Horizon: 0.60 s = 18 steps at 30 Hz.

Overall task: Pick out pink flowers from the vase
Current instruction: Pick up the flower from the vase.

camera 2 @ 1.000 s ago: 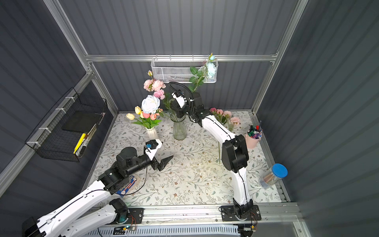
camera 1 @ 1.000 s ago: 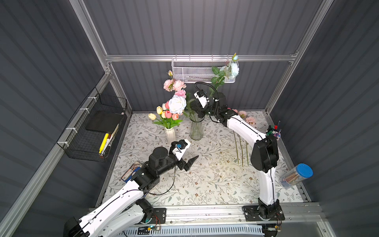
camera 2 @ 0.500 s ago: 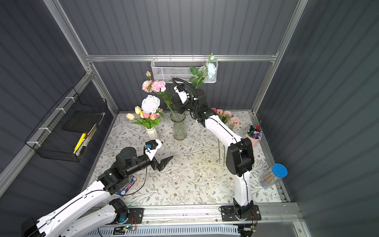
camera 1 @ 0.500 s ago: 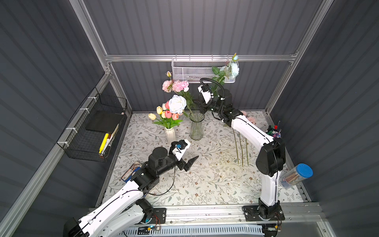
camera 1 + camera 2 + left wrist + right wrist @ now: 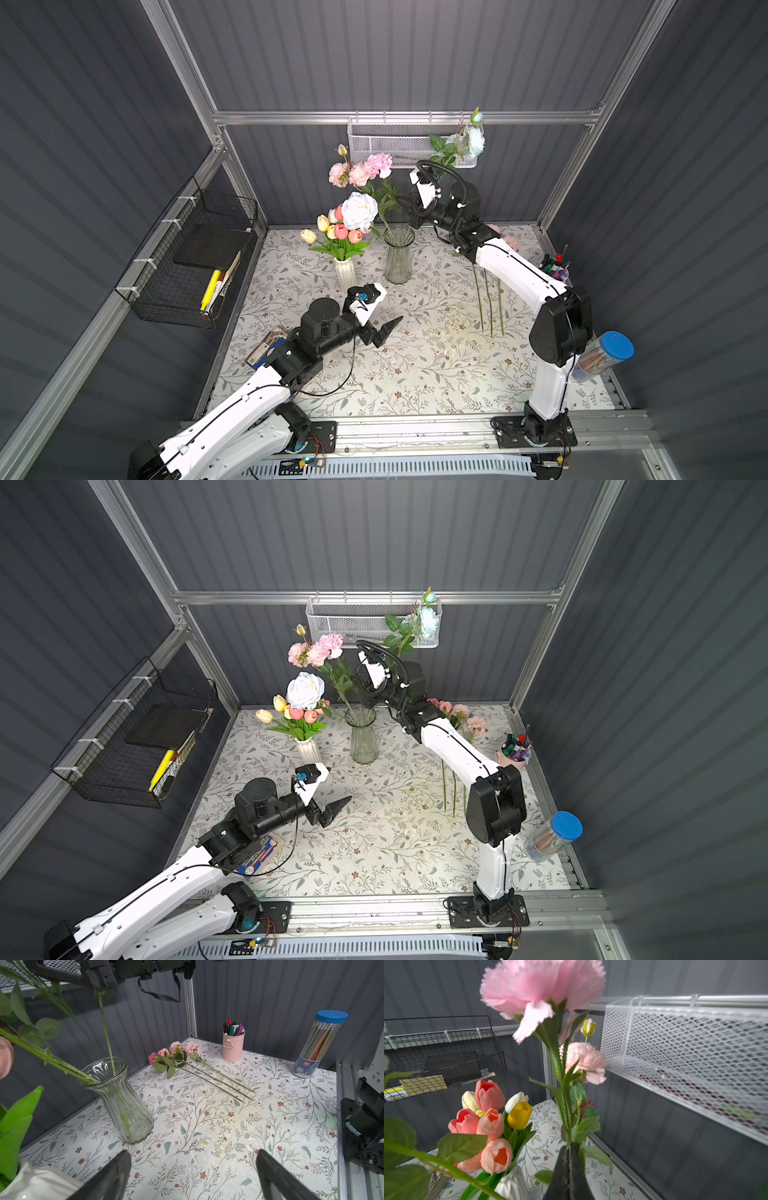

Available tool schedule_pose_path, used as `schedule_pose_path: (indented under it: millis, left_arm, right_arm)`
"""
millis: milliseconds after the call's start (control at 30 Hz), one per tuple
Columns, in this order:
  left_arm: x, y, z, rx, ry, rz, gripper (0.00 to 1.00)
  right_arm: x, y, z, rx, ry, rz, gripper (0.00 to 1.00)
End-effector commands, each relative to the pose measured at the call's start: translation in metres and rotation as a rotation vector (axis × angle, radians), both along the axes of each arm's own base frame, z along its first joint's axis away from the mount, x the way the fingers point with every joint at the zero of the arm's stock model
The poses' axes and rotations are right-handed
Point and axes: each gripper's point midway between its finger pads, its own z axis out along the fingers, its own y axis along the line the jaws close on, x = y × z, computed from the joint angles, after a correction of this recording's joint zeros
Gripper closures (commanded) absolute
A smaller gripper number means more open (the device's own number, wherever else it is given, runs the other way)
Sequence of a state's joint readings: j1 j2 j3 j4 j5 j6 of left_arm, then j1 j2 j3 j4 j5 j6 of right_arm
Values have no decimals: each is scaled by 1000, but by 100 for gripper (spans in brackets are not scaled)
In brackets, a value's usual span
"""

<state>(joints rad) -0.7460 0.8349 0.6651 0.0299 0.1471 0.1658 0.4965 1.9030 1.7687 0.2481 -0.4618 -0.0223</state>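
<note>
**A:** so where's the right gripper [image 5: 568, 1150] at? can't really make it out from above

**B:** it's up over the clear ribbed glass vase [image 5: 398, 257], pinched tight on the green stem of the pale pink ruffled carnation spray [image 5: 360, 171]. its own wrist view shows it best: the two dark fingers [image 5: 559, 1178] are pressed together with the stem coming up out of them and the blooms right above

**A:** is the spray out of the vase?

**B:** nope. in the left wrist view the stem runs from the jaws down through the mouth and into the glass, so the lower end is inside. the blooms sit high, near the white mesh wall basket [image 5: 386, 145]. a big white rose [image 5: 360, 210] leans out of the same vase toward the white ribbed ceramic vase [image 5: 346, 272] just beside it, the one with the salmon-pink, yellow and cream tulips [image 5: 340, 231]

**A:** any pinks on the table?

**B:** yeah, a few pink long-stemmed blooms [image 5: 176, 1046] lie flat side by side on the floral-print tabletop [image 5: 415, 365], heads toward the back wall, near the pink metal pen pot [image 5: 232, 1047]

**A:** and the left gripper [image 5: 192, 1153]?

**B:** spread wide apart, holding nothing, hovering well above bare tabletop in front of the two vases
</note>
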Motion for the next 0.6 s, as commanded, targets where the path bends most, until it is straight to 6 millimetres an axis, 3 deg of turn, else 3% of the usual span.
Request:
schedule_pose_path:
  millis: [0, 267, 433, 567]
  left_arm:
    - [-3, 1, 4, 1, -22, -7, 5]
    - [-1, 2, 5, -8, -17, 7, 4]
    - [4, 1, 9, -18, -12, 23, 4]
    - [6, 2, 14, -38, -9, 40, 4]
  right_arm:
    - [-17, -11, 60, 83, -129, -16, 100]
    - [-39, -29, 111, 142, -205, -44, 100]
    - [-53, -39, 127, 140, -235, -56, 100]
    - [-60, -46, 127, 134, -241, -84, 100]
